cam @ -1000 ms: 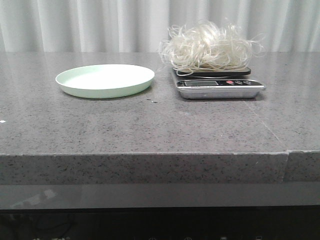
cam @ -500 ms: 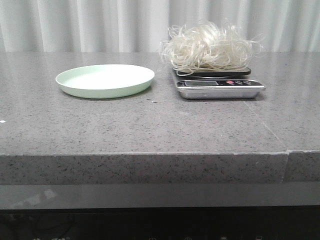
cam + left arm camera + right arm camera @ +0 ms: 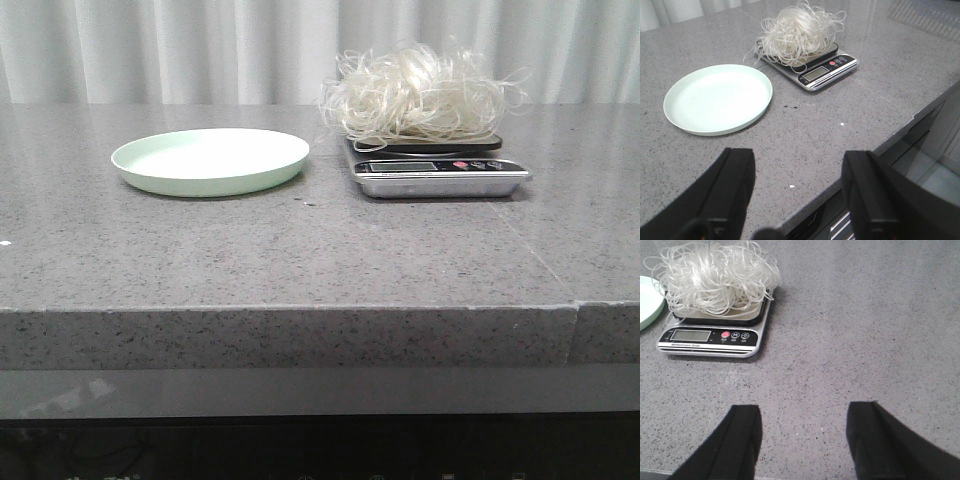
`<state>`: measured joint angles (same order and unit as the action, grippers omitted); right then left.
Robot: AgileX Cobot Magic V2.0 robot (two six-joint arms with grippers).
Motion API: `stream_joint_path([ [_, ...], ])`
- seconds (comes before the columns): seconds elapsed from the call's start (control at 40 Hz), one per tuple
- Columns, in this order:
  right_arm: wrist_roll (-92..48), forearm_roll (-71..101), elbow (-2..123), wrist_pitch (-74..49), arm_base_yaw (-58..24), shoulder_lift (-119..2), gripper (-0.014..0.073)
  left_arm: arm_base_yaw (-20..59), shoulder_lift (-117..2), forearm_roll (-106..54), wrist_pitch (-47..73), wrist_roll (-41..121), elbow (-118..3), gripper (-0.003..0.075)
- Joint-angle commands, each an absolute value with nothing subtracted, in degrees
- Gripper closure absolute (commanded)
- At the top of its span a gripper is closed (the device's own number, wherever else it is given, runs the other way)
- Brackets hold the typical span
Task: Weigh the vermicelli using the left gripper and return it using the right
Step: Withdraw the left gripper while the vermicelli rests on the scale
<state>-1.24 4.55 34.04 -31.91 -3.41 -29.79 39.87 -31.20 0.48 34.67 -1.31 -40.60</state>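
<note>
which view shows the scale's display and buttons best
The right wrist view: the scale faces the camera, its display and three buttons unobstructed below the vermicelli. The left wrist view shows the panel smaller and angled; the front view shows it edge-on.

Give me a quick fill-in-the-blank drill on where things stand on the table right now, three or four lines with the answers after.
1. The vermicelli sits on the ____.
2. The pale green plate holds ____.
3. In the front view the plate lies to the ____ of the scale.
4. The left gripper and the right gripper both have their jaws ____.

Missing words: scale; nothing; left; open
</note>
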Motion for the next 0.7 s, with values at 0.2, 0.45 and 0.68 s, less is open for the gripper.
stream_joint_path([
  [0.2, -1.7, 6.2, 40.6, -28.6, -3.9, -36.9, 0.0095, 40.3, -31.4, 0.0, 29.6, -1.9, -42.1, 0.0247],
  [0.45, -4.2, 6.8, 51.3, -30.4, -10.4, -51.8, 0.0095, 40.3, -31.4, 0.0, 29.6, -1.9, -42.1, 0.0247],
  [0.68, -5.7, 6.8, 63.3, -30.5, -16.5, -66.2, 0.0095, 40.3, -31.4, 0.0, 29.6, -1.9, -42.1, 0.0247],
])
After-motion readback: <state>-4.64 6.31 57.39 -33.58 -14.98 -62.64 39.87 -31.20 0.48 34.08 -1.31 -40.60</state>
